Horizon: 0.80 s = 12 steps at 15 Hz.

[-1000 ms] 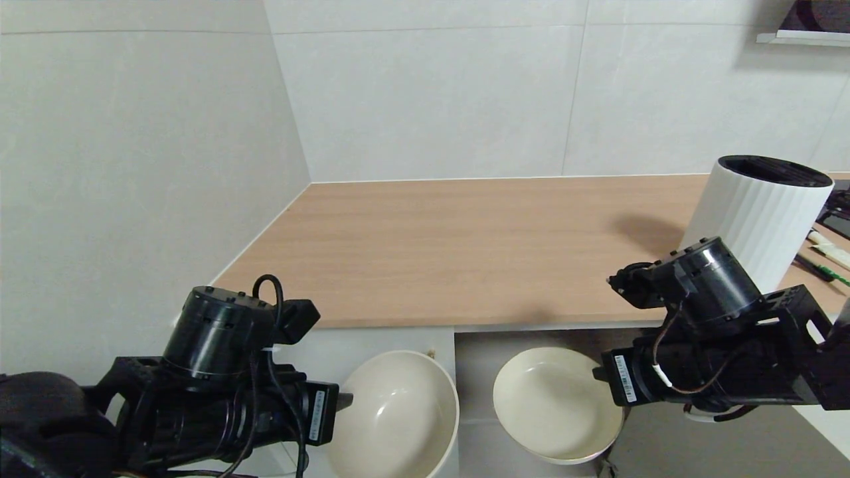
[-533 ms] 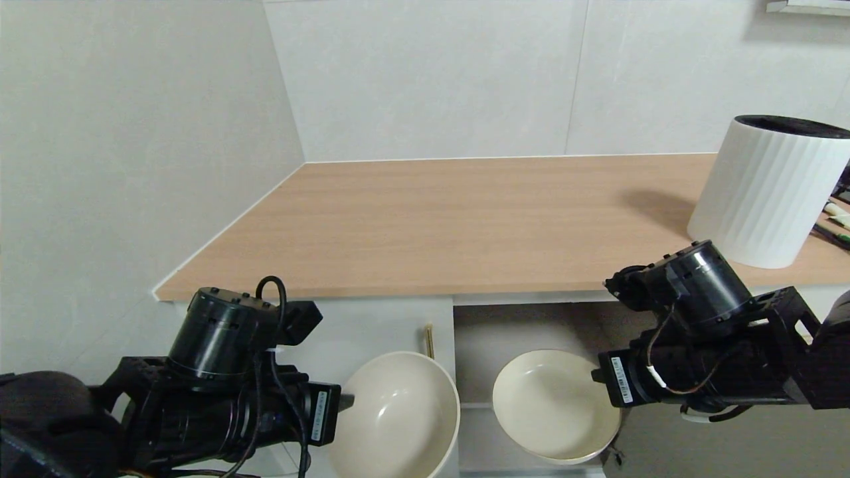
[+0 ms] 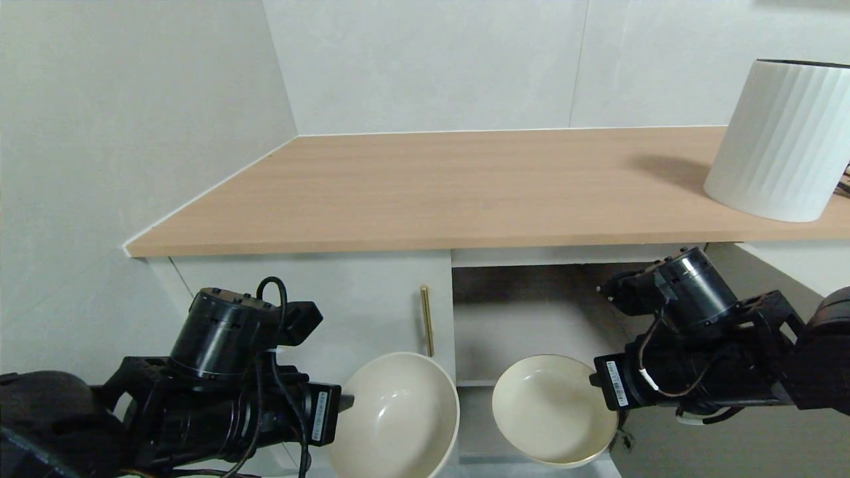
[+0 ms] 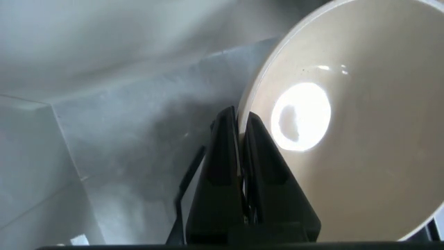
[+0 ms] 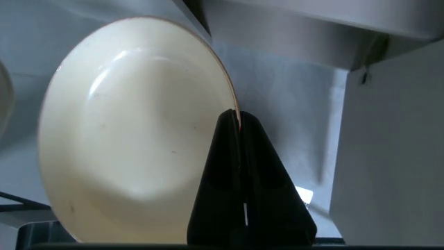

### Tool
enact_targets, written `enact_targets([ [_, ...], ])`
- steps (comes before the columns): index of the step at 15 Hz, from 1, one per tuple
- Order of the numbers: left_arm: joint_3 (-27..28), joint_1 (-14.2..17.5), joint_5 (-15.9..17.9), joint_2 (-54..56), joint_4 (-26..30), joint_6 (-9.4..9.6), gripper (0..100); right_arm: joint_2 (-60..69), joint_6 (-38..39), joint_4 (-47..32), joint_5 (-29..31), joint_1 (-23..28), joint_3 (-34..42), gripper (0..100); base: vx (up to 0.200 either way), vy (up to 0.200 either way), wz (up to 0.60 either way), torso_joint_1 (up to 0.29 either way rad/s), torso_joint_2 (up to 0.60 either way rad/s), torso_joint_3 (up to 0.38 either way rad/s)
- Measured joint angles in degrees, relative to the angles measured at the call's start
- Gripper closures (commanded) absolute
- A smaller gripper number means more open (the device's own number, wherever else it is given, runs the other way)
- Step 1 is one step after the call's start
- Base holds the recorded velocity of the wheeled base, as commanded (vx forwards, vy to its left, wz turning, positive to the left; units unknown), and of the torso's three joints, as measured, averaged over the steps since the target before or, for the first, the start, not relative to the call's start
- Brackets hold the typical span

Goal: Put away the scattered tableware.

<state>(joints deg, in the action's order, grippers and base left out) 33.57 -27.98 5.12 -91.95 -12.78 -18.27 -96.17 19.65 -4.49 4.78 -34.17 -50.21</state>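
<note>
Before the open cabinet (image 3: 531,312), left end effector (image 4: 240,119) pinches left bowl (image 4: 368,160), right end effector (image 5: 239,119) pinches right bowl (image 5: 132,132).

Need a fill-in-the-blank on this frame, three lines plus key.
1. The left gripper and the right gripper are each shut on the rim of a cream ____.
2. The cabinet compartment right of the closed door stands ____.
3. The white cylinder stands on the ____.
Missing words: bowl; open; counter.
</note>
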Motion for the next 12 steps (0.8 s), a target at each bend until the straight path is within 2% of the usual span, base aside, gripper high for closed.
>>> enact_targets([
  [5, 0.05, 0.04, 0.0, -0.02, -0.06, 0.0, 100, -0.72, 0.02, 0.26, -0.02, 0.0, -0.04, 100, 0.0, 0.0, 0.0, -0.082, 0.37, 0.273],
  [12, 0.1, 0.04, -0.11, 0.0, -0.05, 0.02, 100, -4.52, 0.05, 4.22, 0.2, 0.4, 0.61, 100, 0.0, 0.0, 0.0, -0.008, 0.03, 0.015],
])
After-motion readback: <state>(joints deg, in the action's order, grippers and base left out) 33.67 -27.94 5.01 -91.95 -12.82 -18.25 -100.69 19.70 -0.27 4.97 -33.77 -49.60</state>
